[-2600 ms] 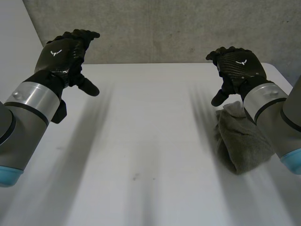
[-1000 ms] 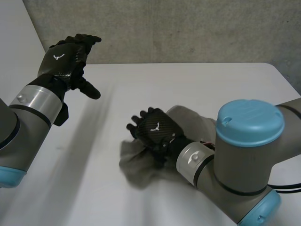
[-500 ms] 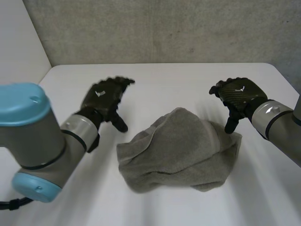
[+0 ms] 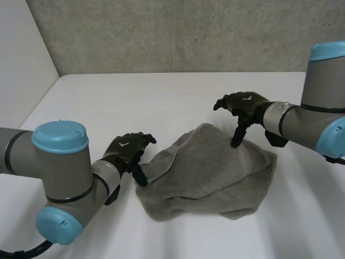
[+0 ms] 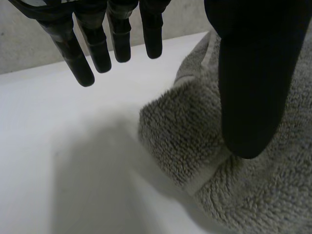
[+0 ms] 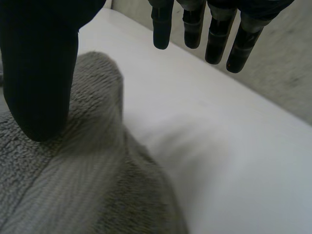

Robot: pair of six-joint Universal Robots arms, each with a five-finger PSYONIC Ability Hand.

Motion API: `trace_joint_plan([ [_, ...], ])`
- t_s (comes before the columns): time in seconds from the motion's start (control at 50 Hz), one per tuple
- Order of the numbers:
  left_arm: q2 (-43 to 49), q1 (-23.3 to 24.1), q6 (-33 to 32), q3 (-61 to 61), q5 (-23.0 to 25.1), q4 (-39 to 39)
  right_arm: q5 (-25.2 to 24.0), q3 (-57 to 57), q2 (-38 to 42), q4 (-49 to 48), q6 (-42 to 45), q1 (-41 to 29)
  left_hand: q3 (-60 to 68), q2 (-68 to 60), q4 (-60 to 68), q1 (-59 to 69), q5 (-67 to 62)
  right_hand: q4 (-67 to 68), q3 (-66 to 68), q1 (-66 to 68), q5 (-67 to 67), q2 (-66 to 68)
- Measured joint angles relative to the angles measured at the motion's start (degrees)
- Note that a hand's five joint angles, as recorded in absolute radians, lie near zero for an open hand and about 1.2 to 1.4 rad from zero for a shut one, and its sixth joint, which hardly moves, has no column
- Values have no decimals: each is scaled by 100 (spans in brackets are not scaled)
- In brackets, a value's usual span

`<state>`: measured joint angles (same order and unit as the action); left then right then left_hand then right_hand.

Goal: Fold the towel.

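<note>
A grey towel (image 4: 207, 172) lies crumpled in a heap on the white table (image 4: 161, 102), a little right of the middle. My left hand (image 4: 128, 151) is low at the towel's left edge, open, its thumb (image 5: 251, 92) over the cloth and its fingers (image 5: 102, 41) above bare table. My right hand (image 4: 242, 105) hovers at the towel's far right edge, open as well, with its thumb (image 6: 41, 73) pointing down onto the cloth (image 6: 73, 185) and its fingers (image 6: 214, 36) over the table. Neither hand grips the towel (image 5: 243, 185).
A grey wall (image 4: 188, 32) runs behind the table's far edge. Bare white table (image 5: 73, 161) lies left of the towel, and more of the table (image 6: 234, 146) shows beyond its right edge.
The left hand has dropped down and come in against the towel's left edge. The right hand has moved left and lower, its thumb now reaching the cloth. The towel itself lies unchanged.
</note>
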<state>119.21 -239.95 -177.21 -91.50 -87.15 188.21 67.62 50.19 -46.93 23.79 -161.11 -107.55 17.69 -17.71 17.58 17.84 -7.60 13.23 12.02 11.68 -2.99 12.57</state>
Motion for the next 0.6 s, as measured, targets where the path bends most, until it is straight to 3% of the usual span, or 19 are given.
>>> trace_joint_plan([
  [0.14, 310, 0, -56, 140, 30, 18, -218, -545, 581, 427, -307, -49, 1132, -1132, 1148, 1191, -1138, 38, 57, 45, -42, 47],
  [0.2, 412, 1, -69, 250, 32, 19, -256, -607, 669, 467, -364, -68, 2175, -2174, 2134, 2202, -2121, 1085, 1164, 1014, -1077, 1241],
  [0.24, 493, 0, -86, 429, 28, 18, -281, -686, 724, 469, -416, -97, 3403, -3403, 3413, 3406, -3321, 3546, 3665, 3036, -3380, 3654],
  [0.26, 502, -2, -91, 474, 26, 18, -284, -705, 732, 469, -426, -102, 3574, -3576, 3498, 3556, -3475, 4254, 4364, 3522, -4053, 4353],
  [0.3, 522, -7, -122, 622, 17, 16, -283, -795, 747, 460, -448, -116, 4100, -4112, 4119, 4191, -4107, 4254, 4364, 3522, -4053, 4353],
  [0.32, 534, -15, -178, 800, 5, 7, -271, -941, 752, 445, -465, -128, 4541, -4567, 4572, 4492, -4538, 5399, 5458, 4238, -5115, 5451],
  [0.48, 430, -67, -924, 2155, -108, -25, -58, -2061, 666, 82, -461, -155, 5109, -5148, 5156, 4879, -5015, 5478, 5545, 4238, -5169, 5461],
  [0.56, 203, -87, -1382, 2970, -296, 5, 301, -2450, 283, -763, -410, -180, 5143, -5182, 5182, 4895, -5040, 5479, 5569, 4239, -5172, 5461],
  [0.6, -35, -100, -1659, 3493, -502, 102, 604, -2227, -221, -1766, -352, -203, 5150, -5190, 5201, 4897, -5049, 5479, 5571, 4281, -5183, 5461],
])
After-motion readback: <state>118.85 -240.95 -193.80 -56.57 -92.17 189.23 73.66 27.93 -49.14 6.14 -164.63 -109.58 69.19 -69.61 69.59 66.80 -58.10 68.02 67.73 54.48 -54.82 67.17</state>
